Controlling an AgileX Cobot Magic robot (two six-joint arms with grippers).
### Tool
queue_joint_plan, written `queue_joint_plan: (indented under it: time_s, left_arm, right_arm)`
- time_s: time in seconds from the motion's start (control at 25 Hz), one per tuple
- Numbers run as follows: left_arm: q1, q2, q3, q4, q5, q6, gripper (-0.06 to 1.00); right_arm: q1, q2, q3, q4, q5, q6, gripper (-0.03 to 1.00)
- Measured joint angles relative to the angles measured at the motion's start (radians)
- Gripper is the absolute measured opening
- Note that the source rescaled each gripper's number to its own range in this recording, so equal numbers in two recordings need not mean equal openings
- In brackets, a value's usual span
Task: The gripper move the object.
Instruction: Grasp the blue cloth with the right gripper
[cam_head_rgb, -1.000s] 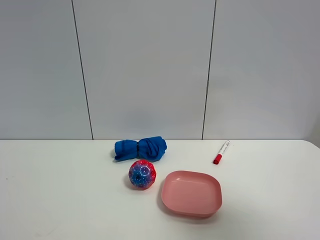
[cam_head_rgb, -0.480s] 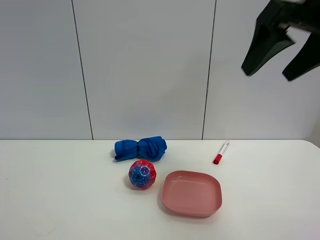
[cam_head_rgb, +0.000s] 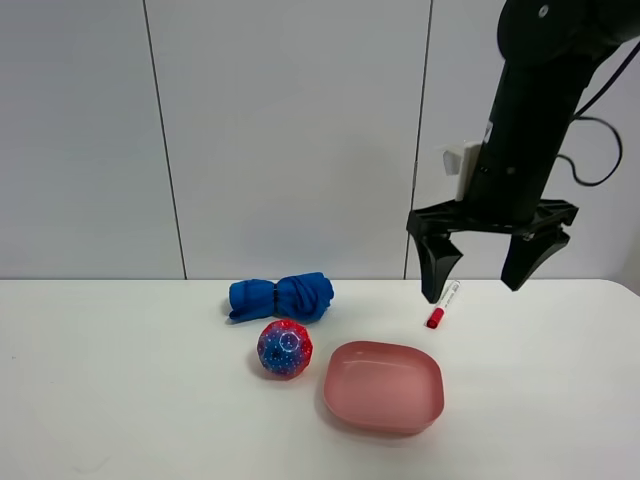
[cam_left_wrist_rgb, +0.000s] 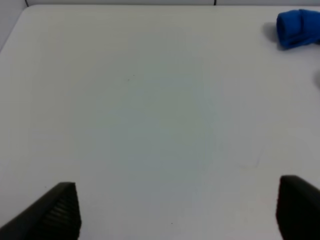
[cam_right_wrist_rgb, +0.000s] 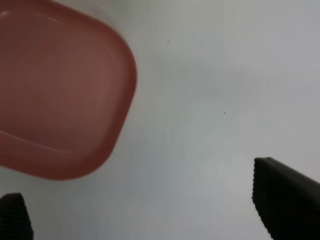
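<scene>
My right gripper (cam_head_rgb: 475, 285) hangs open above the table's right side, its left finger in front of a red-capped white marker (cam_head_rgb: 441, 304). In the right wrist view the gripper (cam_right_wrist_rgb: 150, 212) is open and empty over bare table beside the pink plate (cam_right_wrist_rgb: 125, 75). The pink plate (cam_head_rgb: 335, 385) lies at the front centre. A red-and-blue ball (cam_head_rgb: 285, 348) sits left of it, and a rolled blue cloth (cam_head_rgb: 280, 297) lies behind the ball. My left gripper (cam_left_wrist_rgb: 177, 210) is open over bare table, with the blue cloth (cam_left_wrist_rgb: 299, 28) far from it. It does not show in the exterior high view.
The white table (cam_head_rgb: 120, 390) runs to a grey panelled wall (cam_head_rgb: 290, 130) at the back. The right arm's black body (cam_head_rgb: 530, 120) stands tall over the back right corner.
The right arm has come down from the top right into view. Its open gripper now hangs over bare table beside the pink plate. The objects have not moved.
</scene>
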Motion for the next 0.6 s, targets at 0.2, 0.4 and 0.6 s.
queue_joint_plan:
  time_s: [0.2, 0.4, 0.6]
  left_arm:
    - [0.000, 0.000, 0.000, 0.000, 0.000, 0.000, 1.00]
    - [0.000, 0.000, 0.000, 0.000, 0.000, 0.000, 1.00]
    - [0.000, 0.000, 0.000, 0.000, 0.000, 0.000, 1.00]
  right_arm:
    - [0.001, 0.098, 0.000, -0.023, -0.090, 0.007, 0.96]
    - [0.001, 0.189, -0.001, -0.036, -0.174, -0.048, 0.96]
    - [0.001, 0.255, -0.001, -0.025, -0.232, -0.096, 0.96]
